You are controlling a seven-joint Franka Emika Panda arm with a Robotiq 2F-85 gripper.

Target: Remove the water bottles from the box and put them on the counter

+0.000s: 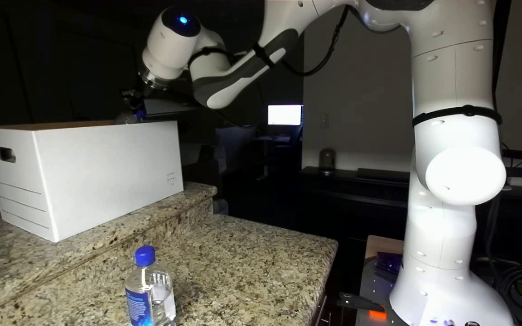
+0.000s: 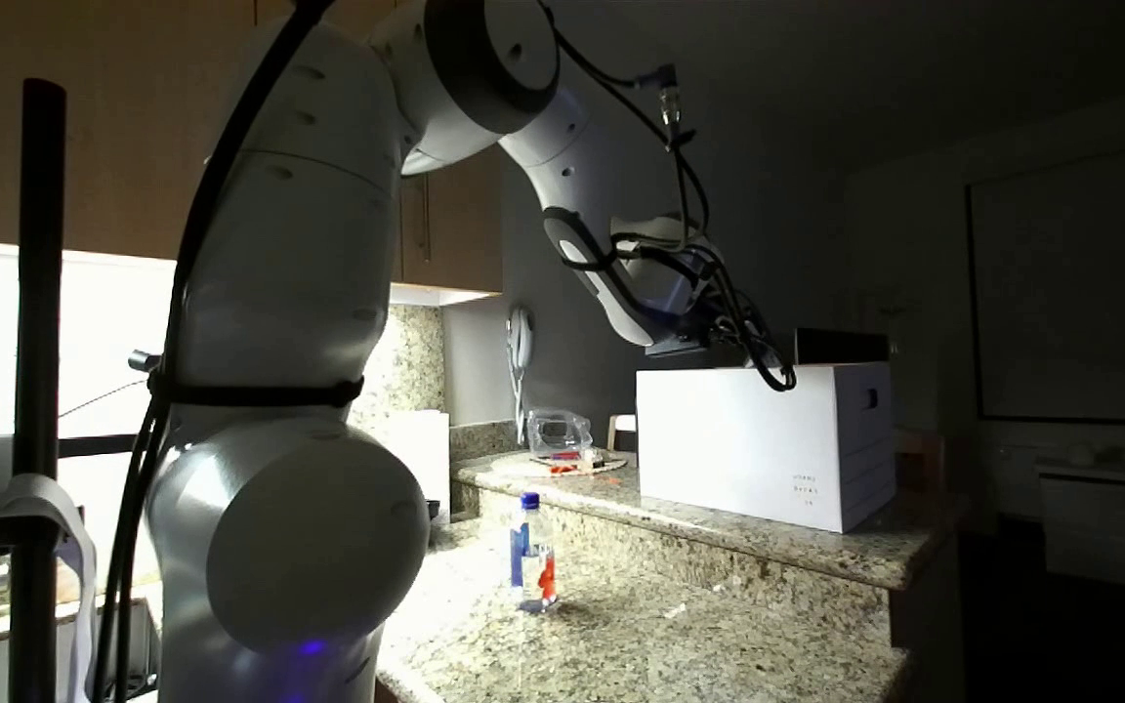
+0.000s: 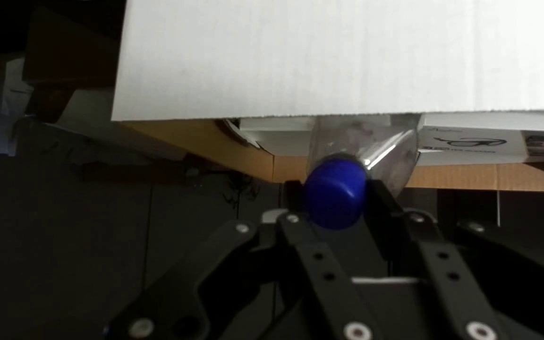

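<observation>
Wrist view has the claw (image 3: pixel 335 194) clamped on a water bottle (image 3: pixel 390 146), one finger on either side of its blue cap (image 3: pixel 335 200). Under the claw the bottle's lower part is hidden behind the nearest wall of the box (image 3: pixel 295 66); whether they touch cannot be told. In an exterior view only the cap and a blurred shoulder (image 1: pixel 127 118) show over the rim, just under the claw, whose dark fingers are hard to make out; in an exterior view, cables (image 2: pixel 754 337) and the box cover the fingertips.

The held bottle is clear and looks tilted. Another water bottle (image 1: pixel 150 292) stands upright on the speckled granite desk (image 1: pixel 252 271), below the claw and well apart from it, clear with a blue cap, its base cut off in an exterior view. The white box rests beneath the claw on the desk's raised level, a dark handle slot in its end.

That standing bottle carries a blue label (image 1: pixel 137 305) whose pale lettering is too small to read. Three ruled lines cross the box's end, and tiny print near a lower corner is illegible. Right of the claw in the wrist view, a printed white panel (image 3: pixel 475 153) inside the box bears a line drawing
</observation>
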